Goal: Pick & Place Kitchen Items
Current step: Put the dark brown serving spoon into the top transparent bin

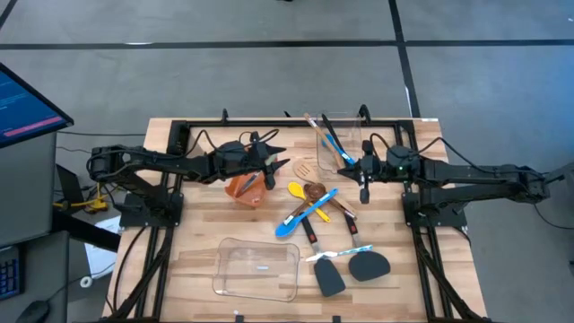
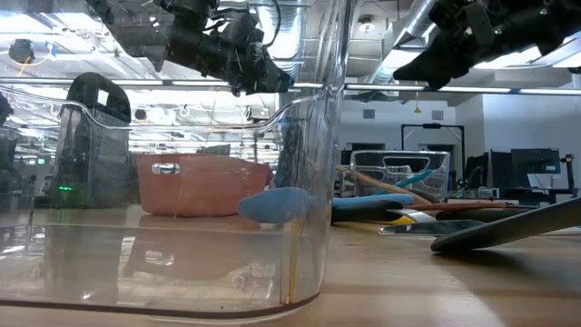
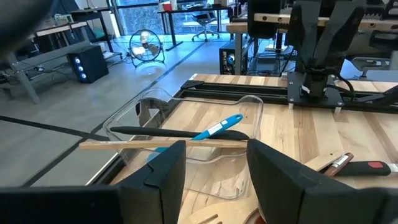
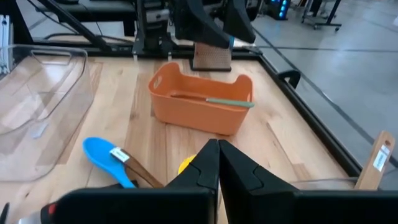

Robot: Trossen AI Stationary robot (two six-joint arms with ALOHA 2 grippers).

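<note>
My left gripper [image 1: 272, 161] hangs open and empty above the table, just beyond the orange bin [image 1: 247, 189]; its fingers show apart in the left wrist view [image 3: 214, 168]. My right gripper [image 1: 359, 177] is shut and empty [image 4: 217, 168], raised beside the far clear container [image 1: 336, 139]. That container holds a wooden tool, a black tool and a blue-handled tool [image 3: 217, 127], which lean on its rim. A yellow spoon [image 1: 296, 190], a wooden spoon [image 1: 315, 191], a blue spoon [image 1: 305, 216], a slotted wooden turner [image 1: 305, 168] and two black spatulas [image 1: 328, 278] [image 1: 369, 265] lie on the table.
A slim green-handled tool [image 4: 227, 101] lies inside the orange bin [image 4: 199, 102]. A second clear container [image 1: 258, 269] stands near the front edge. Black frame rails [image 1: 269, 121] run along the table's far and side edges. A monitor [image 1: 27, 108] stands off the left side.
</note>
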